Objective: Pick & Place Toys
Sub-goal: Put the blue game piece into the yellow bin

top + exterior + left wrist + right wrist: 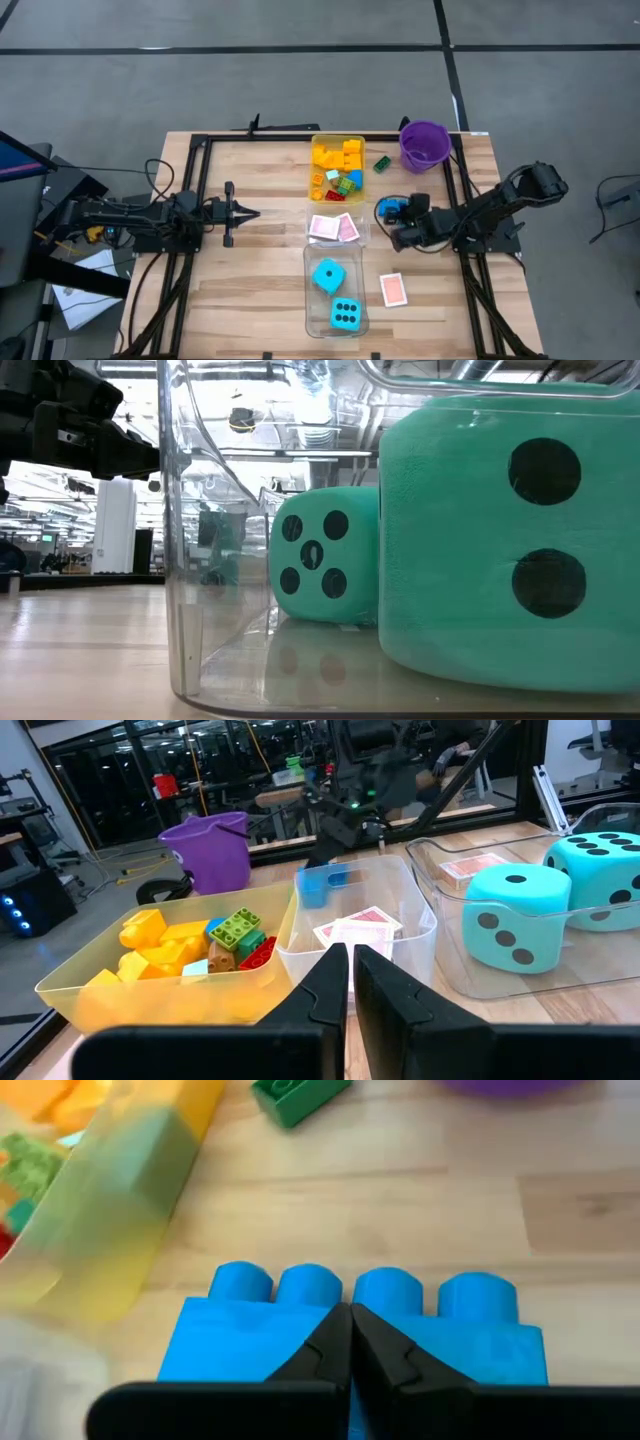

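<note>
My right hand (pixel 393 212) is clenched and empty at a blue brick (pixel 365 1330), low over the worktop (pixel 260 290) just beside the yellow tray (pixel 337 139) of bricks, at about the tray's 4 o'clock in the overhead view. Judging by the sorting, this brick belongs in that yellow tray, so I should open and grip it, lift enough for the brick's underside to clear the tray wall, carry it toward 10 o'clock until it sits over the pile, and only then let go, keeping low so it does not bounce out. In my wrist view the brick's studs run in one row of four across my fingers, so its long axis lies crosswise to my grip; overhead that seems to run roughly 9 to 3 o'clock, studs facing toward the green brick (pixel 382 163), though I cannot be sure. My left hand (pixel 243 212) waits clenched and empty at the trays' 9 o'clock.
</note>
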### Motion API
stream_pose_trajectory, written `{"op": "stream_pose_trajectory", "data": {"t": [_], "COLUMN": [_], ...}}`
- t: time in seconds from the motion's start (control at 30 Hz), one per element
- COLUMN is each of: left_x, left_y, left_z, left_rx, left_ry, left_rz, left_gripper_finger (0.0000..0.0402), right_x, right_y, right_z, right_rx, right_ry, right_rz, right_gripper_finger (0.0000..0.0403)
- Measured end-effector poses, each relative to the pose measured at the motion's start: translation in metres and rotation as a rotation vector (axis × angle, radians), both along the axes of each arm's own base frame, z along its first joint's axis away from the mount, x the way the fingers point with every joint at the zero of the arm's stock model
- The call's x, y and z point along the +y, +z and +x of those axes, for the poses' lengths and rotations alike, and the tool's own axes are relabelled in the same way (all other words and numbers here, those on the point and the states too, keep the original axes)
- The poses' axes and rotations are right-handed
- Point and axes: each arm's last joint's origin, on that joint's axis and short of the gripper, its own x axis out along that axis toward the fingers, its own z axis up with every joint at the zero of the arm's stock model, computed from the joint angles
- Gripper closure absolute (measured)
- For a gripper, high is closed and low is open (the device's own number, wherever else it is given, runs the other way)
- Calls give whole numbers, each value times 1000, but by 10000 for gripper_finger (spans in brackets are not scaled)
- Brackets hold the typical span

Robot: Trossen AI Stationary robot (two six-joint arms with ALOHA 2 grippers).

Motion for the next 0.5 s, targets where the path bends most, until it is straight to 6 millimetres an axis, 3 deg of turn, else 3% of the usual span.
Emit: {"op": "stream_pose_trajectory", "data": {"t": [0.23, 0.5], "left_x": [0, 0], "left_y": [0, 0], "left_z": [0, 0], "left_rx": [0, 0], "left_ry": [0, 0], "left_rz": [0, 0], "left_gripper_finger": [385, 385], "right_x": [24, 42], "right_y": [2, 26], "right_z": [-16, -20], "right_rx": [-16, 85], "right_ry": [0, 100], "right_rz": [6, -108], "right_gripper_finger": [403, 403]}}
